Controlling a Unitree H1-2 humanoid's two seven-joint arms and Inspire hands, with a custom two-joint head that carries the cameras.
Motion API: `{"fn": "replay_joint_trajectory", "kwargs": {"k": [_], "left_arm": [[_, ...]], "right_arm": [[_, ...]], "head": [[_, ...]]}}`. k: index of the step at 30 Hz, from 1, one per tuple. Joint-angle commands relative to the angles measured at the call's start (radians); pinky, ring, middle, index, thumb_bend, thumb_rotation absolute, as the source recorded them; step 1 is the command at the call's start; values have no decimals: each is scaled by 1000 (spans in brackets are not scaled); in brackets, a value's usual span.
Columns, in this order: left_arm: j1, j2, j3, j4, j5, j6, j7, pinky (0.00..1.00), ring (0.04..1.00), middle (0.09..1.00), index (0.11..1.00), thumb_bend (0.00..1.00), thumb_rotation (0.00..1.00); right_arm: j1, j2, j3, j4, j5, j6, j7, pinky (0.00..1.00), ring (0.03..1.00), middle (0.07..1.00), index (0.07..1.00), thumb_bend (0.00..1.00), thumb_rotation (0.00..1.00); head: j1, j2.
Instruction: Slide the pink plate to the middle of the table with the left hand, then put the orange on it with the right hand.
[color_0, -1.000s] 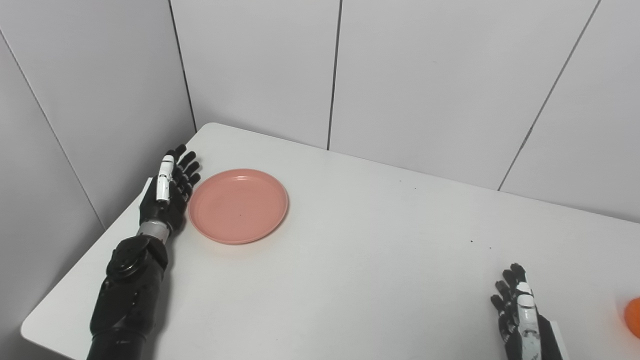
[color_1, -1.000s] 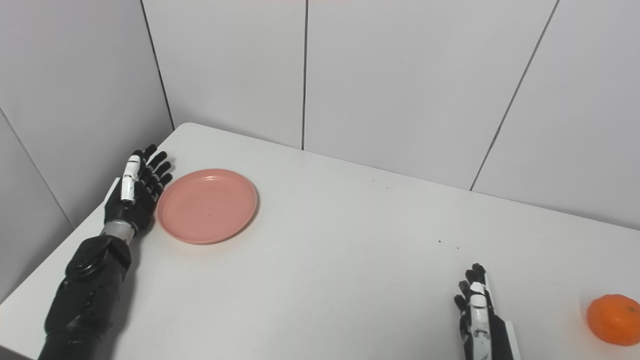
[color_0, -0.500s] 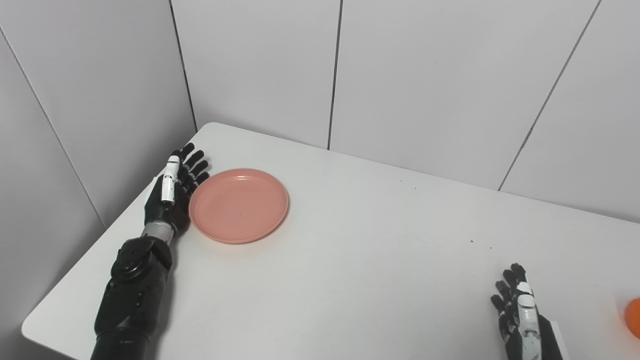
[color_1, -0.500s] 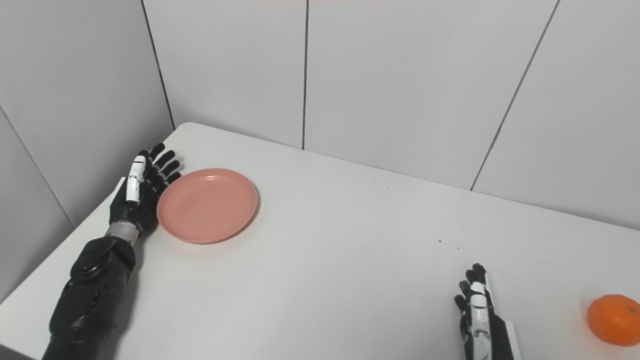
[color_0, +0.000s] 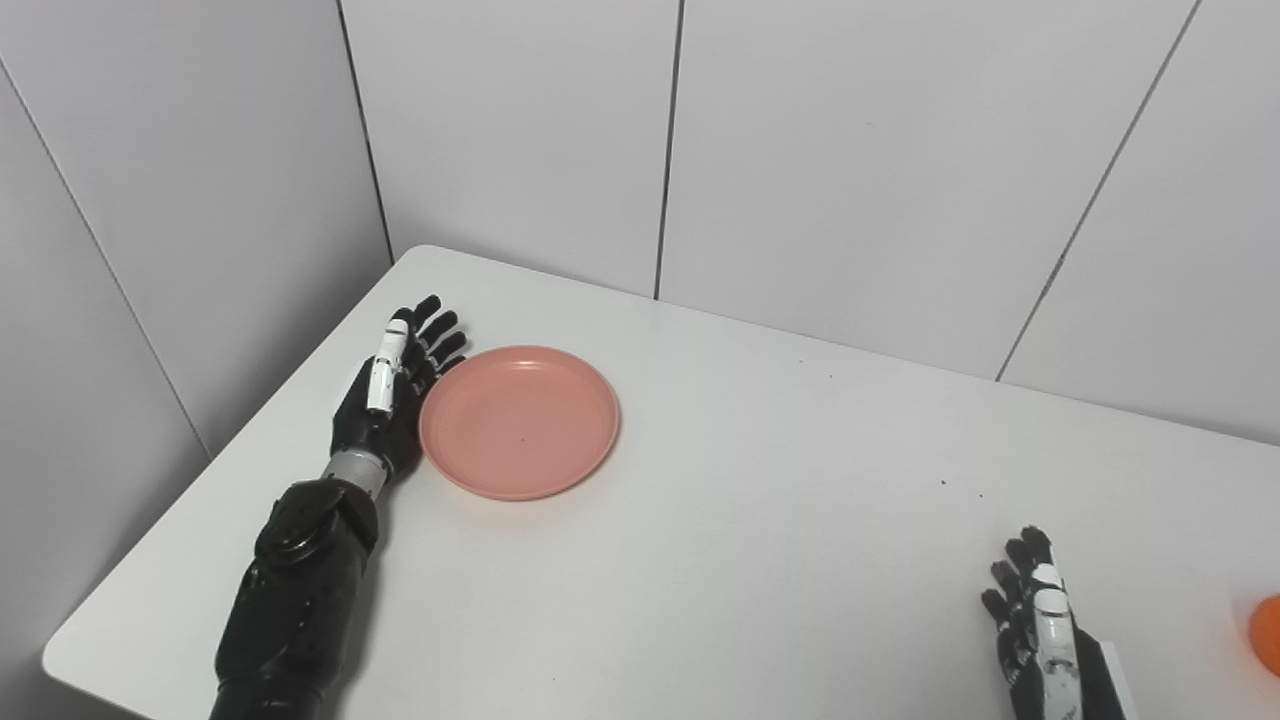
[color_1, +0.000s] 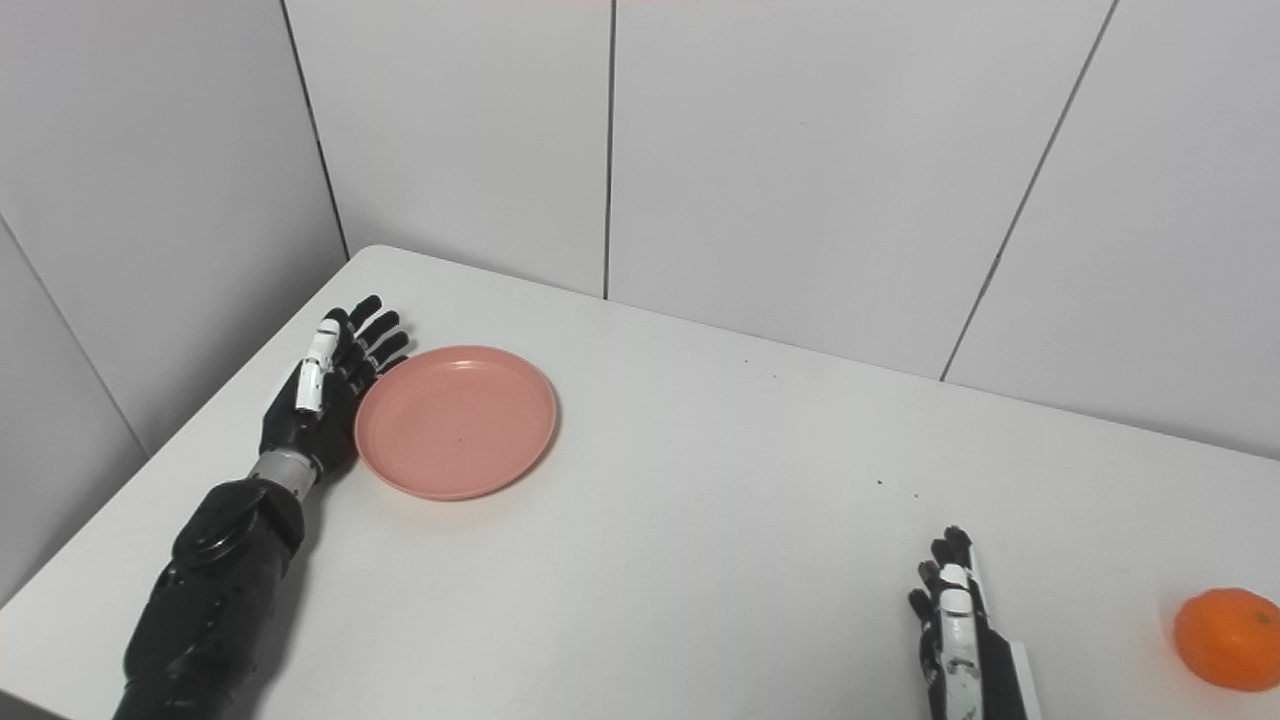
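Observation:
A round pink plate lies flat on the left part of the white table. My left hand stands on edge against the plate's left rim, open, fingers stretched out and pointing away from me. At the bottom right my right hand rests open on the table, holding nothing. The orange sits on the table to the right of that hand, well apart from it; in the left eye view the orange is cut off by the picture's right edge.
Grey panelled walls close the table on the far side and on the left. The table's rounded near-left corner shows at the bottom left. A few small dark specks mark the tabletop.
My left hand has pushed the plate to the right, toward the table's middle, staying against its left rim. The right hand and the orange have not moved.

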Motion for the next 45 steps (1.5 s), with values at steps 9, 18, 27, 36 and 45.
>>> {"fn": "replay_joint_trajectory", "kwargs": {"k": [9, 18, 27, 36, 45], "left_arm": [[3, -37, -44, -61, 27, 49, 15, 905, 910, 915, 897, 365, 1000], [-11, -71, -67, -78, 25, 86, 15, 923, 918, 924, 909, 343, 1000], [-12, -106, -102, -86, 45, 94, 29, 909, 916, 926, 908, 333, 1000], [-16, -142, -126, -91, 65, 119, 50, 897, 903, 908, 890, 340, 1000], [-23, -150, -149, -65, 67, 94, 7, 919, 919, 924, 913, 342, 1000]], "right_arm": [[-8, 6, 4, -14, -7, -46, 9, 1000, 1000, 1000, 1000, 238, 1000], [-5, 11, 7, -15, -14, -47, 5, 1000, 1000, 1000, 1000, 248, 1000], [-7, 10, 6, -9, -15, -52, 9, 1000, 1000, 1000, 1000, 241, 1000], [-6, 17, 9, -16, -23, -46, 1, 1000, 1000, 1000, 1000, 251, 1000], [-5, 26, 14, -13, -34, -52, -3, 1000, 1000, 1000, 1000, 251, 1000]], "head": [[-11, 5], [-20, 13], [-26, 17], [-34, 25], [-51, 31]]}}
